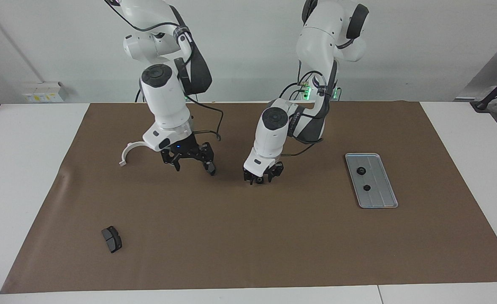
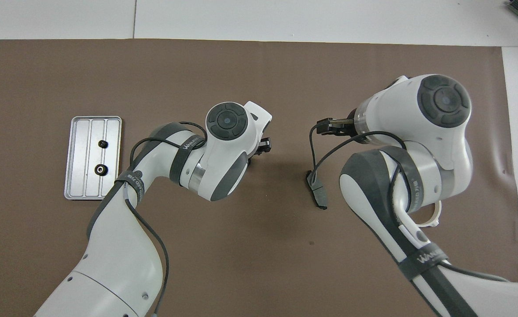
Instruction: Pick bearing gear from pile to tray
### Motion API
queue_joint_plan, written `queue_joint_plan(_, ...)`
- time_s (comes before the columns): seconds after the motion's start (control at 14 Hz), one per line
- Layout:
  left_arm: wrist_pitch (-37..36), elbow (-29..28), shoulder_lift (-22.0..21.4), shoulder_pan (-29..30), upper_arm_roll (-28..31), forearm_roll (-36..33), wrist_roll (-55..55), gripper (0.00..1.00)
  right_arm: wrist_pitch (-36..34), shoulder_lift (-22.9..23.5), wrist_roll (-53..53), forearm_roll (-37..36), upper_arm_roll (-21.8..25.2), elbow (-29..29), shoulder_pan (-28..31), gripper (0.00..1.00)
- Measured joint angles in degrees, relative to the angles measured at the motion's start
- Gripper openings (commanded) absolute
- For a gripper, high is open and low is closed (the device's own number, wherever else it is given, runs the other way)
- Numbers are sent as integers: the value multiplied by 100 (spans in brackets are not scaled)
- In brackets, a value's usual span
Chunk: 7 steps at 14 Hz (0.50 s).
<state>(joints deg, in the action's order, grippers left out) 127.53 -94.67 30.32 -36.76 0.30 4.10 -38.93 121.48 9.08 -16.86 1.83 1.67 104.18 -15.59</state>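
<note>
White table (image 1: 28, 177) under a brown mat (image 1: 248, 236), plain pale wall (image 1: 240, 46) above.

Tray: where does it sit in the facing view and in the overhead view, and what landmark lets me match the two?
Facing view: the tray lies at mid-height, at the left arm's end of the brown mat.
Overhead view: the tray lies at mid-height, again at the left arm's end of the mat.
Shared landmark: the two black gears lying in it, one nearer to the robots than the other.
</note>
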Motion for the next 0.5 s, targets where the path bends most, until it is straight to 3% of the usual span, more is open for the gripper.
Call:
queue_joint_plan(0.28,-18,-75,93,-218,20,-49,-40,72,-496,-539,436,-68,8,-15,783,100)
queue_joint_plan(0.5,-48,-66,93,-218,51,-57,-41,59,-770,-813,492,-72,8,-49,1108,100)
